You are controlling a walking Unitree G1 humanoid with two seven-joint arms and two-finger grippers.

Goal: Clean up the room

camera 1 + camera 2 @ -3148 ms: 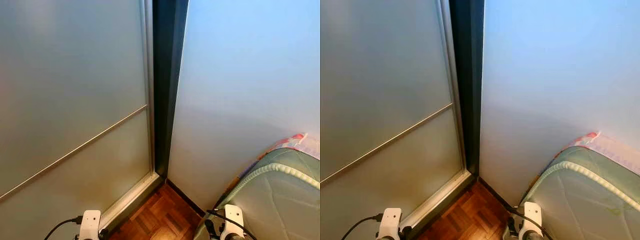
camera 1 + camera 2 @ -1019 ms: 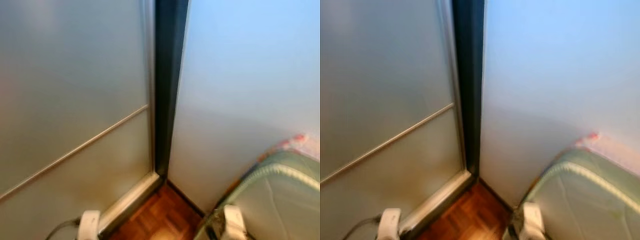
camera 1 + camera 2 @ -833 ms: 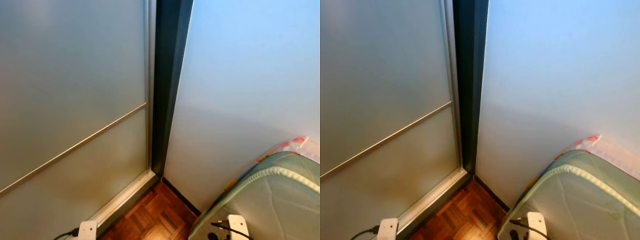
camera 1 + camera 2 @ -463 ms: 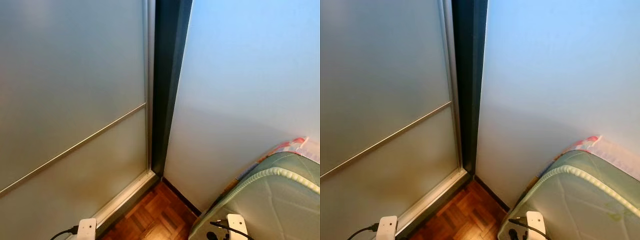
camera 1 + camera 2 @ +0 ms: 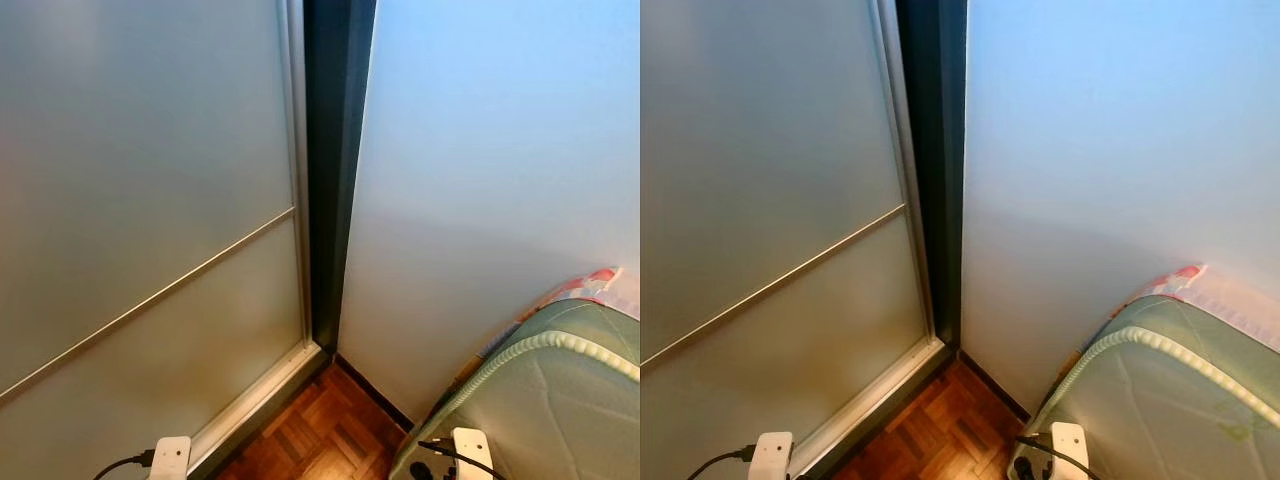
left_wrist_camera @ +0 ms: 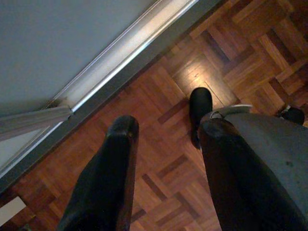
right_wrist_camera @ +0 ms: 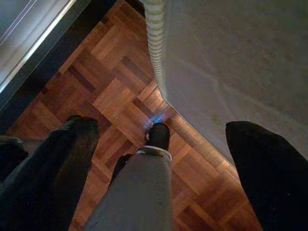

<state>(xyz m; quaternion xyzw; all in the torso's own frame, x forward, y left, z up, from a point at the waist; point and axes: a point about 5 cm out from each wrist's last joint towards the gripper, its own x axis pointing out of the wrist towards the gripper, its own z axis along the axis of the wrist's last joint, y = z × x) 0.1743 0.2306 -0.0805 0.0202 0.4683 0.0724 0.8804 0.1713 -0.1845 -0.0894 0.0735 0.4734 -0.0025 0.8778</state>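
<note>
Hanging downward over the parquet floor [image 6: 163, 159], left tool [image 6: 166, 132] and right tool [image 7: 163, 144] both gape apart.

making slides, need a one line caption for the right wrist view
Open right pincer hanging above parquet floor, beside the green mattress edge.

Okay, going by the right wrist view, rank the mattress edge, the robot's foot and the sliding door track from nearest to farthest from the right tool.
1. The robot's foot: on the parquet floor, between the fingers of the open right tool.
2. The mattress edge: beside the foot, on the bed's side; too close to the foot to rank firmly.
3. The sliding door track: across the floor, plainly farthest.
</note>
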